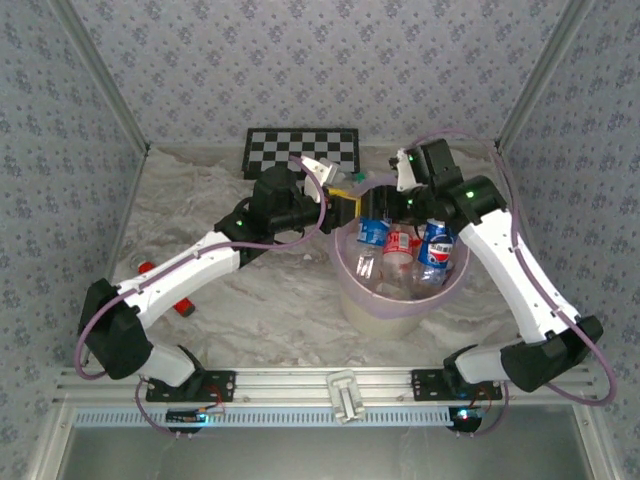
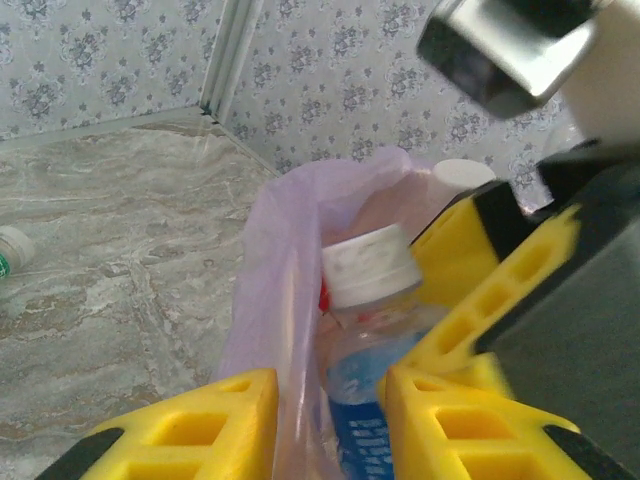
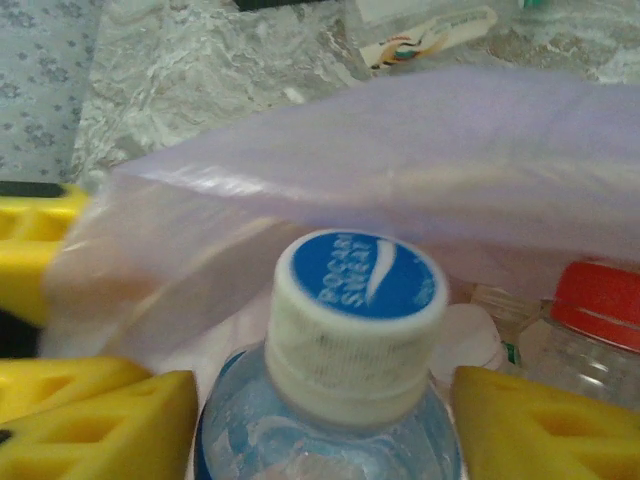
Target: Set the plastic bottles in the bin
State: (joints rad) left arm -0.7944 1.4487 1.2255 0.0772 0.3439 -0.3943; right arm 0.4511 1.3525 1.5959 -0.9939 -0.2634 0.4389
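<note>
The bin (image 1: pixel 345 285), a cream bucket lined with a pink-lilac bag (image 2: pixel 270 250), holds several plastic bottles (image 1: pixel 398 248). Both grippers meet at its far rim. My right gripper (image 3: pixel 325 405) is open around the shoulders of a clear blue-labelled bottle (image 3: pixel 360 300) with a blue-and-white cap, just inside the bag's rim (image 3: pixel 350 140). My left gripper (image 2: pixel 332 420) stands mostly shut astride that rim, and the same bottle (image 2: pixel 368 268) shows in its gap. From above, the left gripper (image 1: pixel 348 207) and right gripper (image 1: pixel 388 208) nearly touch over that bottle (image 1: pixel 372 232).
A red-capped bottle (image 3: pixel 595 310) stands inside the bin. One clear bottle (image 3: pixel 420 35) lies on the table beyond the rim, another (image 2: pixel 10 250) far left. Two red items (image 1: pixel 147 267) (image 1: pixel 184 307) lie by the left arm. A checkerboard (image 1: pixel 300 150) sits at the back.
</note>
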